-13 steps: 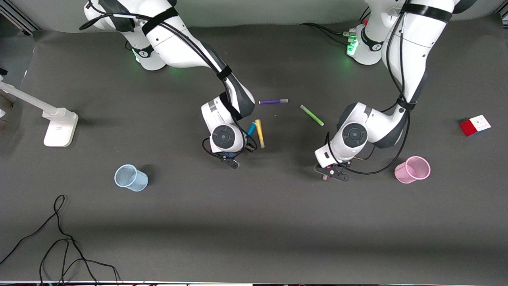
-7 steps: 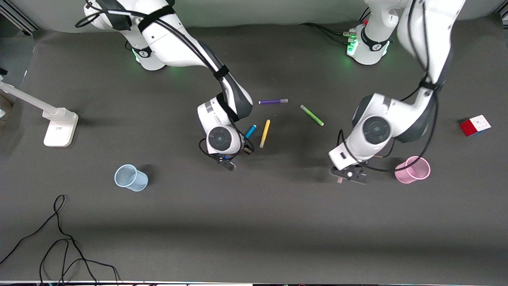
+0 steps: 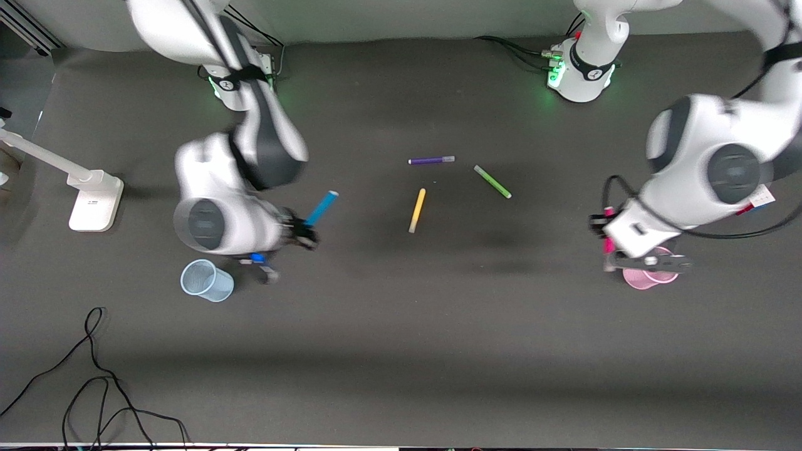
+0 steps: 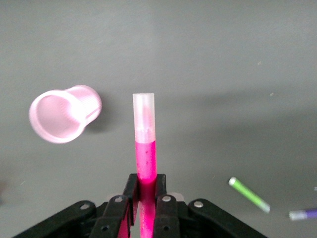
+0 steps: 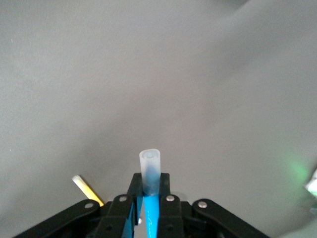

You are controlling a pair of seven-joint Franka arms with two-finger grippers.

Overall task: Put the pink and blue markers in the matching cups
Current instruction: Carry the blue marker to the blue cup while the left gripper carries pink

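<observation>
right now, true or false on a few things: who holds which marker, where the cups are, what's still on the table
1. The left gripper is shut on the pink marker. True.
2. The right gripper is open. False: it is shut on the blue marker.
3. The pink marker is already in the pink cup. False: it is held just beside the cup.
4. The yellow marker, green marker and purple marker lie on the table. True.
5. The blue cup lies tipped over. False: it stands upright.
</observation>
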